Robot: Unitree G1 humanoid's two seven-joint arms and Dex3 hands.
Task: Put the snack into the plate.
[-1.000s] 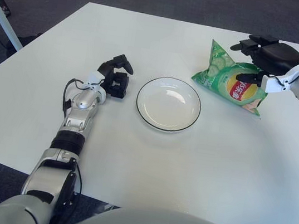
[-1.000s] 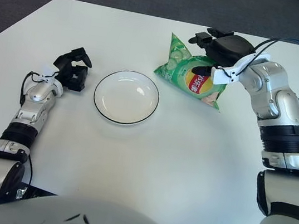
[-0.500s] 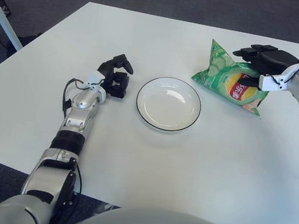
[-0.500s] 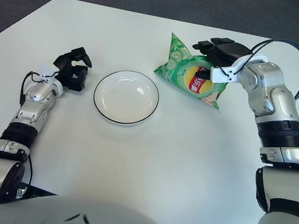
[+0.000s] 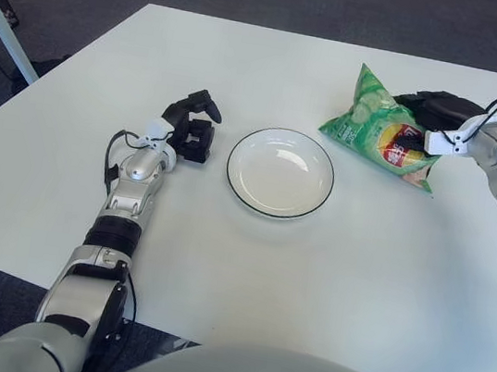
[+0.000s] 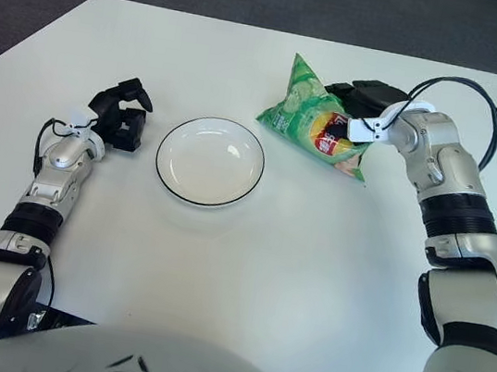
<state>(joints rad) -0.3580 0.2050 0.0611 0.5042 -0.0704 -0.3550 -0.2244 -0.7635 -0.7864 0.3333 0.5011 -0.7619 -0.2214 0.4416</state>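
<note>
Our right hand (image 5: pixel 430 117) has its dark fingers clamped on the far right side of the green snack bag (image 5: pixel 380 131), which lies on the white table (image 5: pixel 332 255) just right of the empty plate (image 5: pixel 280 172), while our left hand (image 5: pixel 192 127) sits curled and holding nothing left of the plate.

path snack bag (image 5: pixel 382 136) to plate (image 5: pixel 280 172): bare table | left hand (image 5: pixel 193 128): seemingly clear, left of plate

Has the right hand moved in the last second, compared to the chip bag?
Yes. The right hand has come down from above the chip bag onto its right end, fingers now closing around it. The plate and left hand sit unchanged.
</note>
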